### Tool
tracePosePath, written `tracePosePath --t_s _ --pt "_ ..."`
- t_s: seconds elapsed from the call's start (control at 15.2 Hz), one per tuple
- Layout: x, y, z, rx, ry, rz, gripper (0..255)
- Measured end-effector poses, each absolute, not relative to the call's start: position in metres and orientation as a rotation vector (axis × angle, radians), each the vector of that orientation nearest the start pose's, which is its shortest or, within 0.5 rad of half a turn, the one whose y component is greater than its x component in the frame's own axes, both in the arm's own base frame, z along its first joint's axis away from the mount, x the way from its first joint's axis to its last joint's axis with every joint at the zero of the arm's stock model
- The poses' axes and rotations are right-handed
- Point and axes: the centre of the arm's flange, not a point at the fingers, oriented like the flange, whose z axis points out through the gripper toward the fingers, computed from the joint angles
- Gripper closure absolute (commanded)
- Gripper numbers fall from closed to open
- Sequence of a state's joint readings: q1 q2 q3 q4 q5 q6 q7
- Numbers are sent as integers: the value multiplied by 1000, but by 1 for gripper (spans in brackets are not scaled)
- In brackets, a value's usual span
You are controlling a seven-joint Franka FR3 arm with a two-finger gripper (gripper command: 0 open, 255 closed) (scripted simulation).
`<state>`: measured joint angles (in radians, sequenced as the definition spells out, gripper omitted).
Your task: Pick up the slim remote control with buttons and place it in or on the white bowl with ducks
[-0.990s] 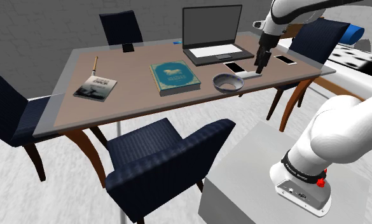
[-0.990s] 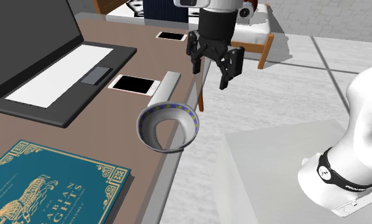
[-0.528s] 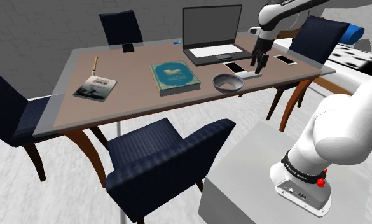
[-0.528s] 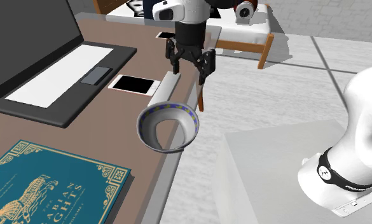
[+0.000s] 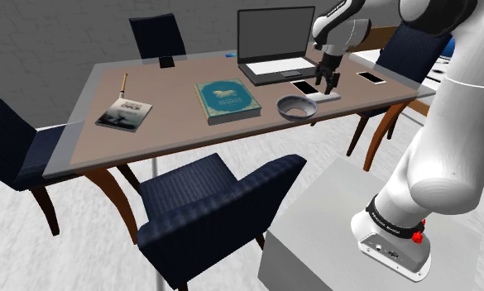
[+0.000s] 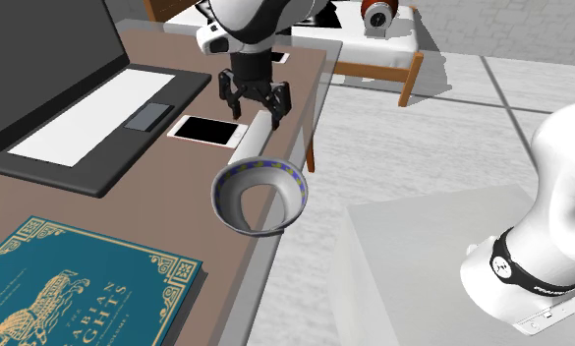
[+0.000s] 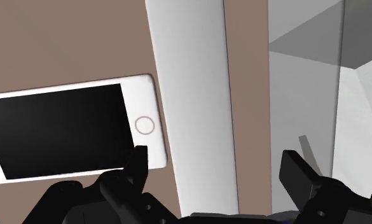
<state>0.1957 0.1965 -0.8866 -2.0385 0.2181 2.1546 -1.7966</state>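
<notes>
The gripper point(image 6: 253, 110) is held open over the pale slim remote point(image 7: 191, 95), where the phone point(image 7: 70, 133) lying just beside could be struck by one lowered finger

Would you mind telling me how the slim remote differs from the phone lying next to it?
The remote is plain light grey, no buttons visible; the phone has a black screen and a round button. The remote is narrower than the phone. It lies crosswise to the phone, below the open gripper. Both lie flat on the table.
</notes>
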Motion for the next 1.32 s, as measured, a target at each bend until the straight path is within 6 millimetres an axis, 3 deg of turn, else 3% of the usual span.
tracePosePath --t_s 0.53,0.92,0.99,1.32 --pt "461 -352 339 -2736 -1526 -44 0" --pt "461 -353 336 -2737 -1526 -44 0" --pt "461 -353 336 -2737 -1526 -44 255" --pt "461 -353 336 -2737 -1527 -45 255"
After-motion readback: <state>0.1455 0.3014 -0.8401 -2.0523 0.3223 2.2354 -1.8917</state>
